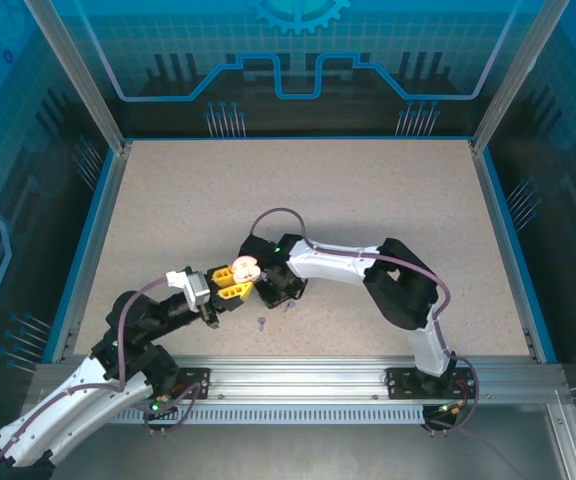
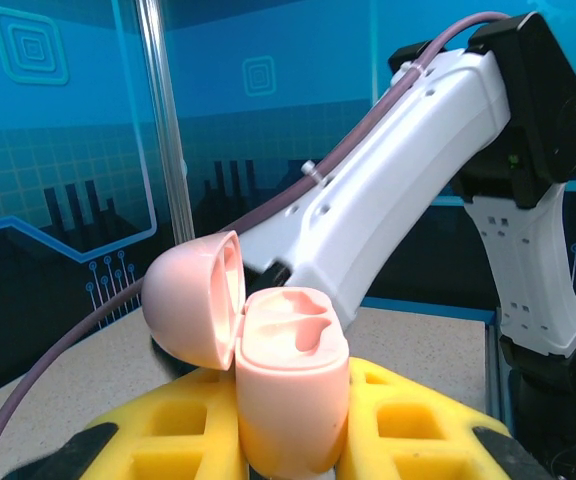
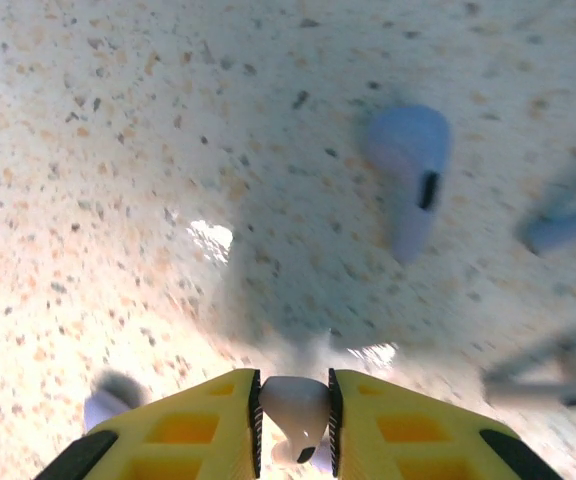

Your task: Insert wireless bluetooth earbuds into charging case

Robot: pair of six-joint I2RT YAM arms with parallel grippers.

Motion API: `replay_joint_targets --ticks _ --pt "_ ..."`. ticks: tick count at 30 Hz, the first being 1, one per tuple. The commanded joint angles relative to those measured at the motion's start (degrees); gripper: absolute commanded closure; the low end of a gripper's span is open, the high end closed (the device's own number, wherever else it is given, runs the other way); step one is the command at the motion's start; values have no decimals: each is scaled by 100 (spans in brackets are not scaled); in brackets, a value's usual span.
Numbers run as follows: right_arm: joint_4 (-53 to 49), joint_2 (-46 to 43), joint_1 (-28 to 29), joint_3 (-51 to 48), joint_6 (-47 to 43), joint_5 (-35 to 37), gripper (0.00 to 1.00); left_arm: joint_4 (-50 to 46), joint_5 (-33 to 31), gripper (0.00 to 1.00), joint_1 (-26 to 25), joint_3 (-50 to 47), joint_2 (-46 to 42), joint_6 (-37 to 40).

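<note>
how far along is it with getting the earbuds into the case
Done: the left gripper holds the pink case with its lid open. In hand: the right gripper pinches a pale earbud close to the table. Left: the case's sockets look empty, so none is seated yet, and a lavender earbud lies loose on the table.

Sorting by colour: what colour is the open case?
Pale pink case, clearest in left wrist view.

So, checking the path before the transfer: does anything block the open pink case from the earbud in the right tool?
Nothing visible does. The pink plastic charging case in the left tool has its domed lid swung aside, sockets apparently empty; the right tool pinches the small pale earbud.
</note>
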Motion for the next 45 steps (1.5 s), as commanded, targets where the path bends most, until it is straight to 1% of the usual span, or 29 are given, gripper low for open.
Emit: replay_joint_targets --ticks 1,6,10,17,21,24,28,32,38,45 --pt "245 -735 -172 -307 -247 218 75 111 -87 100 -32 71 -86 -131" --pt "474 -1779 -458 -923 -484 262 75 352 -126 100 -38 -50 37 -247" --pt "714 -2786 -763 -1361 -713 146 75 669 -134 100 -33 -137 326 -351" --pt "912 -4423 -1021 -1663 -1369 125 75 1533 -50 100 -34 -192 1296 -666" --pt "1073 -5100 -1026 -1706 -1690 104 75 2059 54 100 -38 -192 1918 -877" --pt "1157 -5467 -1026 -1679 -1899 -66 76 2386 123 100 -37 -170 2326 -985" --pt "1273 -5714 -897 -1647 -2120 -257 76 2751 205 100 -38 -133 2782 -1067" --pt "1291 -5695 -623 -1570 -2265 -187 76 3065 279 100 -30 -122 3093 -1124" --pt "1361 -5430 -310 -1387 -2340 -36 76 3309 366 100 -47 -122 3328 -1077" --pt "1361 -5044 -84 -1041 -2435 79 76 3425 523 100 -47 -115 3451 -778"
